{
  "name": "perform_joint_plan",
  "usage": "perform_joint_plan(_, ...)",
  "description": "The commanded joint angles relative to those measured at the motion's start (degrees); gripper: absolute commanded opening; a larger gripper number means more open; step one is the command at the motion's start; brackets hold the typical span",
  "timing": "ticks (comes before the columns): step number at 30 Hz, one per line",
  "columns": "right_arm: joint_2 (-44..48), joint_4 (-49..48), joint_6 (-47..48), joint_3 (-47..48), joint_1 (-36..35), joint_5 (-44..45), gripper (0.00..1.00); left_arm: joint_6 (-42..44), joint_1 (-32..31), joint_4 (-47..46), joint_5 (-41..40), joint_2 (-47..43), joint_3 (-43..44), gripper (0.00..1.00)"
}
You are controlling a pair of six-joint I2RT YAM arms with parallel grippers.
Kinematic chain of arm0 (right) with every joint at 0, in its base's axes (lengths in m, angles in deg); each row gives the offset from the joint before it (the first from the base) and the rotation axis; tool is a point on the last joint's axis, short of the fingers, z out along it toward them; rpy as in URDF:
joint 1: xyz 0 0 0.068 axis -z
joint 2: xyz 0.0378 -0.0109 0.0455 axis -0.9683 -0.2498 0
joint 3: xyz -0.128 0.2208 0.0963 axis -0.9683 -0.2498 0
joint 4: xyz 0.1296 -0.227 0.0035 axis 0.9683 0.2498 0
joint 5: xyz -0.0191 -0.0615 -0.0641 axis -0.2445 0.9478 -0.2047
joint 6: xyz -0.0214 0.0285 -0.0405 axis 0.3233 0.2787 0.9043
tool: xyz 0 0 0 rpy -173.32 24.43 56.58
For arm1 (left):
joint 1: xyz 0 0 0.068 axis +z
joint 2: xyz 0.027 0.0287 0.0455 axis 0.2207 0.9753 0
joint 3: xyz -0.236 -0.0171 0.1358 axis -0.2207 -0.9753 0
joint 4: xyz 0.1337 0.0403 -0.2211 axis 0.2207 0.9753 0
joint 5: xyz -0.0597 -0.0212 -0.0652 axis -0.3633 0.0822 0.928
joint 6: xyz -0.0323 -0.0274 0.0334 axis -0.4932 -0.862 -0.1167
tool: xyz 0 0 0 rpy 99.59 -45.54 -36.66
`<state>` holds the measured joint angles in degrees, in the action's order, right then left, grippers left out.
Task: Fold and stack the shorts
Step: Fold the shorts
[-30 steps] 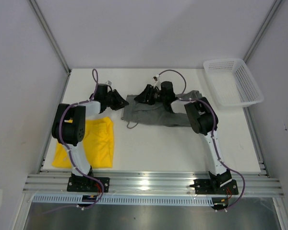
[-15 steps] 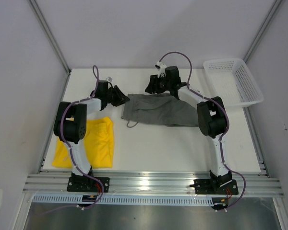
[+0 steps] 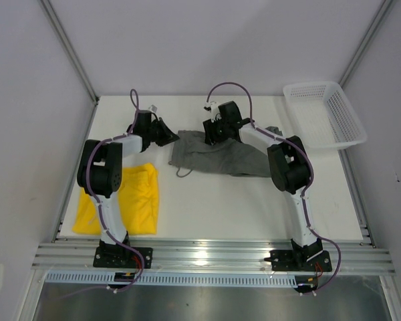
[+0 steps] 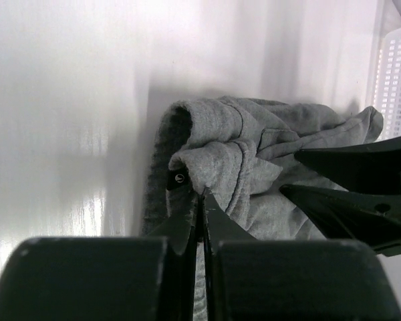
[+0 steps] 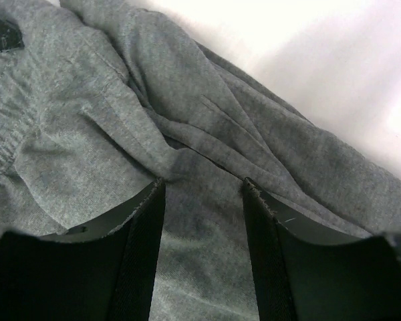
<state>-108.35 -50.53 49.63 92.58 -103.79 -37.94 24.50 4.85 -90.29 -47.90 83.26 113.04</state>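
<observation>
The grey-green shorts (image 3: 220, 155) lie crumpled at the middle of the table's far half. My left gripper (image 3: 171, 136) is at their left edge; in the left wrist view it (image 4: 202, 194) is shut, pinching a bunched fold of the grey shorts (image 4: 254, 180) beside a small dark tag (image 4: 178, 178). My right gripper (image 3: 211, 133) stands open on the cloth's upper middle, with grey fabric (image 5: 87, 120) between its fingers (image 5: 202, 184). The yellow shorts (image 3: 137, 200) lie folded flat at the near left, partly under the left arm.
A white mesh basket (image 3: 324, 114) stands at the far right corner. The two grippers are close together, and the right one's black fingers (image 4: 347, 200) show in the left wrist view. Walls enclose the table on three sides.
My left gripper has shut on the grey shorts' left edge. My right gripper has moved slightly right and down over the cloth, a little farther from the left gripper.
</observation>
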Motion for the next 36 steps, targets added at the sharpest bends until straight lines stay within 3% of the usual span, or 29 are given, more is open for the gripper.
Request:
perform_joint_plan(1,1.34,-1.66,1.82,0.86,-0.93,1.55,0.52,1.4,0.08,-1.39,-2.03,-1.89,-0.02,0.0)
perform_joint_plan(24,-2.52,-1.76,-0.72,6.03,-2.16,-5.74,0.59,1.31,-0.18,-2.36,-2.21,-3.21,-1.87,0.0)
perform_joint_plan(31,-4.98,0.7,-0.19,8.32,-3.57,-3.98,0.55,1.75,-0.45,-2.09,-2.83,-3.38,-1.78,0.0)
perform_joint_plan(35,-4.46,1.06,-0.2,7.36,-3.48,-3.1,0.48,1.84,-0.45,-2.0,-3.0,-3.56,-1.95,0.0)
perform_joint_plan(36,-4.19,0.71,-0.19,6.75,-3.48,-2.67,0.41,1.84,-0.45,-2.0,-3.0,-3.47,-1.95,0.0)
